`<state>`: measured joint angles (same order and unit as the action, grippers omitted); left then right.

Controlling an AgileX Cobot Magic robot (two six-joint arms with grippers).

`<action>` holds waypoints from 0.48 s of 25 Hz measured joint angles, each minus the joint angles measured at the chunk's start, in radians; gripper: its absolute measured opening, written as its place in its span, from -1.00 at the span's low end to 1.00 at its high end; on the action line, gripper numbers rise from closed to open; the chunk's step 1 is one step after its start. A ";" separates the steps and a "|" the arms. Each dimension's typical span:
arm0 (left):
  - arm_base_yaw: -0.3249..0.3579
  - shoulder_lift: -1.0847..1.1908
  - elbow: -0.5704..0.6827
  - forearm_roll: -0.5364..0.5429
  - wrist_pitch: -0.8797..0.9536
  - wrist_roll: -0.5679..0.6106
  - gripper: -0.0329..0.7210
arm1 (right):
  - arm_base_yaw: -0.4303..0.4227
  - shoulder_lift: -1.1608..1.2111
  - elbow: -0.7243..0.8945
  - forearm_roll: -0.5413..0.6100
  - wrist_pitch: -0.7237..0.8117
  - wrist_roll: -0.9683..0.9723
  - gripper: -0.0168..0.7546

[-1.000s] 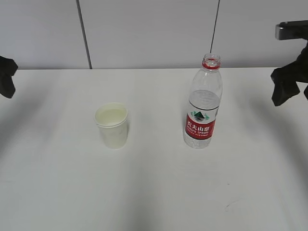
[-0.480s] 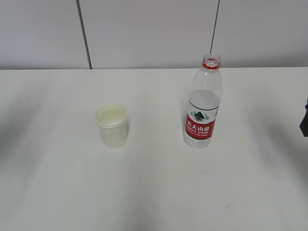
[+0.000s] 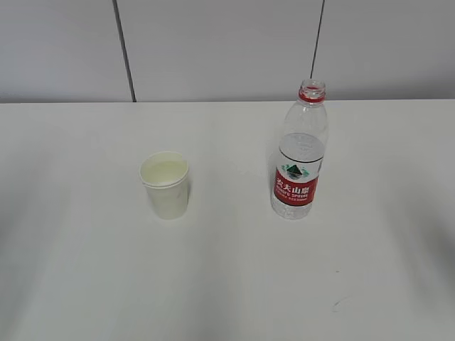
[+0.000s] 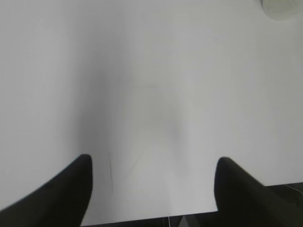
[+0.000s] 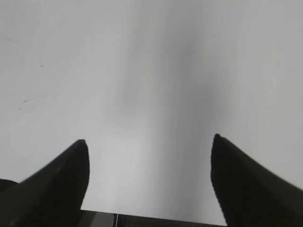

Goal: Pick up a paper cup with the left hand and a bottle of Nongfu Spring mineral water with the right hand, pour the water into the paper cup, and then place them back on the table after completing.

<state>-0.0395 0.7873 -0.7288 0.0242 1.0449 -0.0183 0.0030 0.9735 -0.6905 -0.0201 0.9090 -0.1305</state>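
Paper cup (image 4: 283, 8) far ahead of empty left end effector (image 4: 154, 163).

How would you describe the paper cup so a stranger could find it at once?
On the wide white flat tabletop, look left of the clear plastic bottle with the red label. There stands a short, pale cream paper cup, upright and open. Unlike the bottle, it is opaque and unlabelled.

wall (image 3: 227, 42): pale grey panels, far side, behind everything | seams: dark vertical seam far left (image 3: 124, 50), thinner dark vertical seam far right (image 3: 318, 39) | floor: not visible
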 joint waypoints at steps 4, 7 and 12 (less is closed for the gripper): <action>0.000 -0.153 0.065 0.000 0.047 0.000 0.39 | 0.000 -0.108 0.075 0.000 0.000 0.000 0.57; 0.000 -0.259 0.103 0.000 0.080 0.000 0.39 | 0.000 -0.187 0.123 0.000 0.000 0.000 0.57; 0.000 -0.424 0.131 -0.002 0.119 0.000 0.39 | 0.000 -0.313 0.176 0.000 0.014 0.000 0.57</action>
<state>-0.0395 0.3634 -0.5982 0.0226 1.1642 -0.0183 0.0030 0.6607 -0.5143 -0.0201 0.9233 -0.1305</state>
